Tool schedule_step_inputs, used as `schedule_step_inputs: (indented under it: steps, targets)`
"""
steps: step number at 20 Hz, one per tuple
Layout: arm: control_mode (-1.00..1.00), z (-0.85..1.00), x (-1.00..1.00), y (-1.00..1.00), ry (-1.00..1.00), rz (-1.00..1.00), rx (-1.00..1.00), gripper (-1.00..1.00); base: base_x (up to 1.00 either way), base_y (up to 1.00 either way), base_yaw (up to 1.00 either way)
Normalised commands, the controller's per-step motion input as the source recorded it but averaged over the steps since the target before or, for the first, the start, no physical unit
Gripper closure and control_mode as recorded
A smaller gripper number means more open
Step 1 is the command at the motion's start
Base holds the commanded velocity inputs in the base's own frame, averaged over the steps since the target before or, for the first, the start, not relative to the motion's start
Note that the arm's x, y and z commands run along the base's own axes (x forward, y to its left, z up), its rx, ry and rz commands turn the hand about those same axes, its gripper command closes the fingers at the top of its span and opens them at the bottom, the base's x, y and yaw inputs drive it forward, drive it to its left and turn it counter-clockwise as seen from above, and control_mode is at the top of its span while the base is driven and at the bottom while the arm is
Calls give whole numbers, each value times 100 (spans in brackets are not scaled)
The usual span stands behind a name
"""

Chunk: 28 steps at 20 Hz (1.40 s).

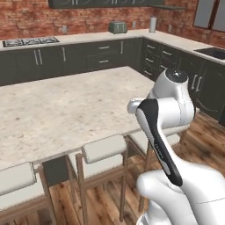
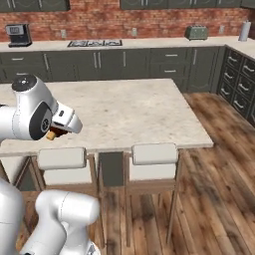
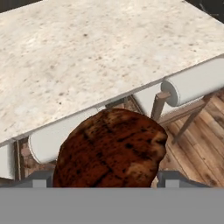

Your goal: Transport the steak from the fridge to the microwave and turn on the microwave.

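Observation:
The steak (image 3: 111, 151), a dark reddish-brown lumpy piece, sits large at the bottom of the hand view, held between the fingers of my gripper (image 3: 107, 177), which is shut on it. In the right base view the steak (image 2: 51, 134) peeks out as a small brown bit under the hand, at the near left edge of the island. The gripper (image 2: 54, 132) hangs there just above the stools. The fridge and the microwave are out of view.
A pale stone island counter (image 1: 66, 105) lies ahead with white-cushioned stools (image 2: 154, 154) along its near side. Behind it runs a dark cabinet run with a cooktop (image 2: 94, 43), toaster (image 2: 196, 33) and coffee machine (image 2: 17, 35). Wooden floor (image 2: 219, 149) opens to the right.

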Motion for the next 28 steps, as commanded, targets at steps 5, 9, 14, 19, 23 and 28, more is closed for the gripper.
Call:
schedule_step_inputs:
  steps: [5,9,14,19,23,28]
  targets:
    - [100,0,0,0,0,0,0,100,24,-71,10]
    - [100,0,0,0,0,0,0,100,26,-70,10]
    - [100,0,0,0,0,0,0,100,27,-69,10]
    - [100,0,0,0,0,0,0,100,28,-68,10]
    - [100,0,0,0,0,0,0,100,30,-68,10]
    - [100,0,0,0,0,0,0,100,32,-66,11]
